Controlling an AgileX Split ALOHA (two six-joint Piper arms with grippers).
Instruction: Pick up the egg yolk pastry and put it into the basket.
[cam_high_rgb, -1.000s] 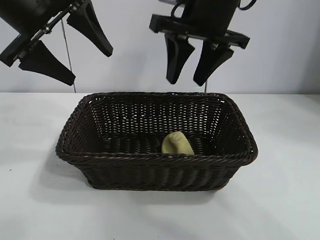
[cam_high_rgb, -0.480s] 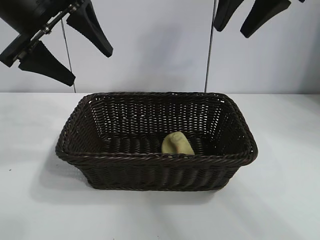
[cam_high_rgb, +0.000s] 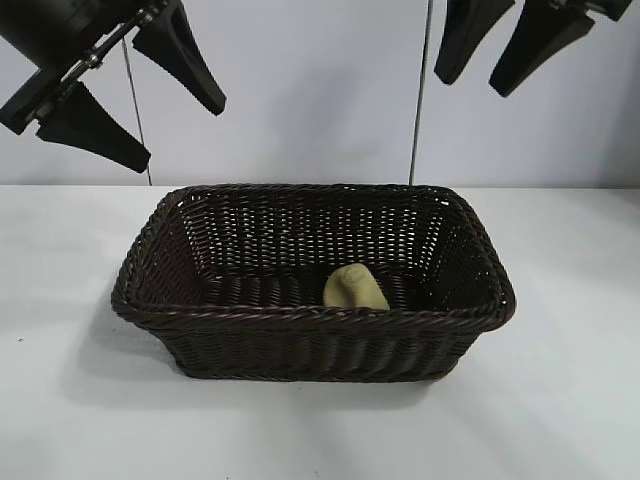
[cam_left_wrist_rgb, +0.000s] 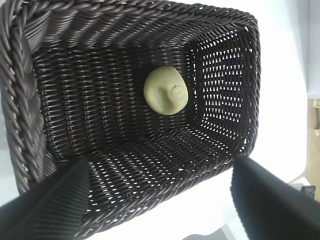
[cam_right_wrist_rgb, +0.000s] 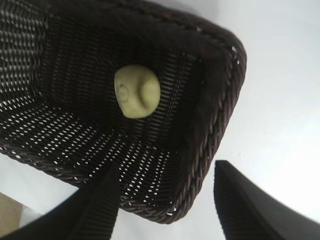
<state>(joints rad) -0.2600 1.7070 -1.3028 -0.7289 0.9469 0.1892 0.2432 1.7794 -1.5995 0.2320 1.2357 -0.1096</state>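
Observation:
The egg yolk pastry (cam_high_rgb: 354, 288), a small pale yellow-cream bun with a dimple, lies inside the dark woven basket (cam_high_rgb: 300, 320) near its front right wall. It also shows in the left wrist view (cam_left_wrist_rgb: 166, 91) and the right wrist view (cam_right_wrist_rgb: 137, 90). The basket's rim shows in both wrist views, left (cam_left_wrist_rgb: 20, 100) and right (cam_right_wrist_rgb: 220, 115). My left gripper (cam_high_rgb: 180, 125) hangs open and empty high above the basket's left end. My right gripper (cam_high_rgb: 472, 88) hangs open and empty high above the basket's right end.
The basket stands in the middle of a white table (cam_high_rgb: 570, 400). A pale wall is behind. Two thin vertical rods (cam_high_rgb: 420, 110) rise behind the basket.
My right gripper rose and moved right, from just above the basket's far rim to the top edge of the view. The pastry, basket and left gripper have not moved.

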